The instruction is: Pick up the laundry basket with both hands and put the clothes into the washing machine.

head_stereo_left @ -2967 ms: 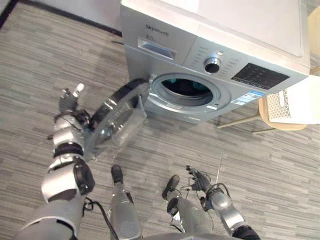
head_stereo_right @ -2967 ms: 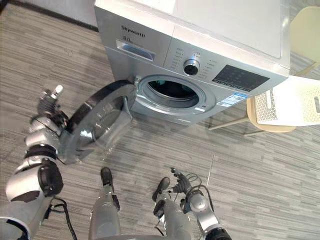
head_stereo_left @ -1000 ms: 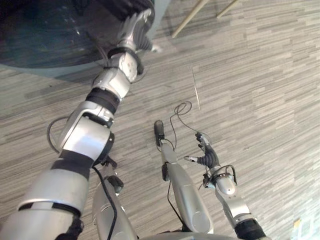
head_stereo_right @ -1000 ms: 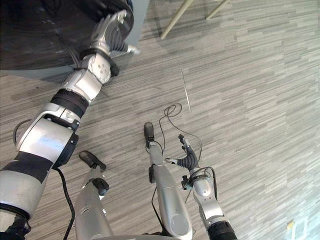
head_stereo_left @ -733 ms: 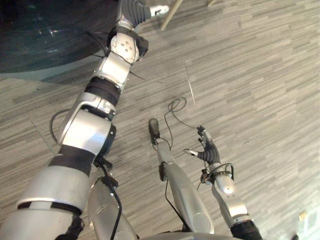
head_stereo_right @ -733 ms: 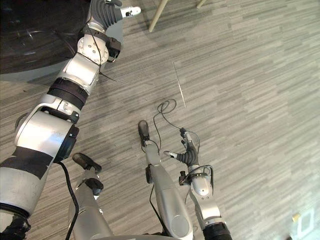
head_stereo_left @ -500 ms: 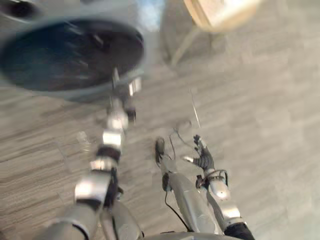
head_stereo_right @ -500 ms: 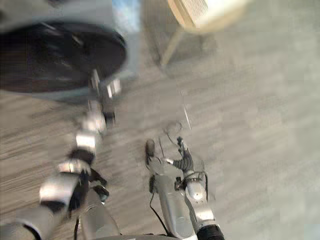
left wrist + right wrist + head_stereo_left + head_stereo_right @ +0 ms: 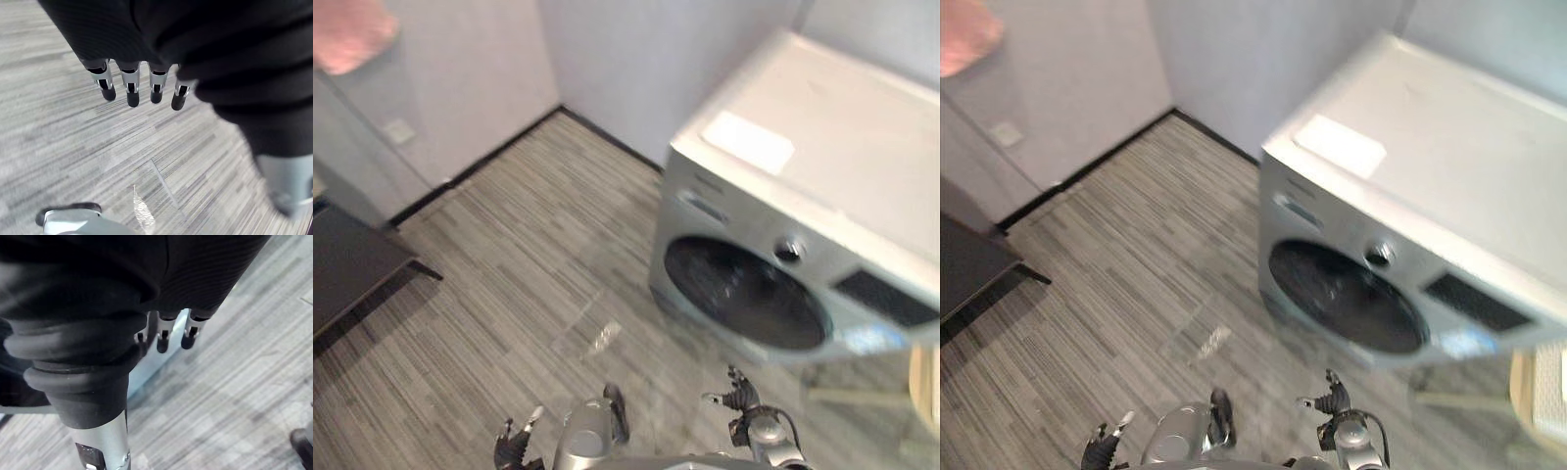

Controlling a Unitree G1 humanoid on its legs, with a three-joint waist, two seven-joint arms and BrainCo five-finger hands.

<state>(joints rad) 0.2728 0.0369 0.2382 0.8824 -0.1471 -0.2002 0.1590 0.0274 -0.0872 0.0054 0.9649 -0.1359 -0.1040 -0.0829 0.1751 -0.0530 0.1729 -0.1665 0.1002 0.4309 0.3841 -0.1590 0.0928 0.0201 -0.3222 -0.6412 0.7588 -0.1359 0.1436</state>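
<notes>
Washing machine [image 9: 822,186] stands ahead on the right, against the wall; its dark round door [image 9: 744,294] sits flush, closed. Left hand [image 9: 514,448] and right hand [image 9: 741,399] hang low over the grey plank floor [image 9: 509,255], well apart, fingers loosely spread, holding nothing.

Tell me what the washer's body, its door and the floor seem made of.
Washer: silver-grey painted metal or plastic; smooth, faintly glossy panels leave it open.
Door: dark tinted glass or plastic, judging by its highlights.
Floor: grey wood-look planks, probably laminate or vinyl; streaked grain, one crinkled, shiny scrap lying on it.
</notes>
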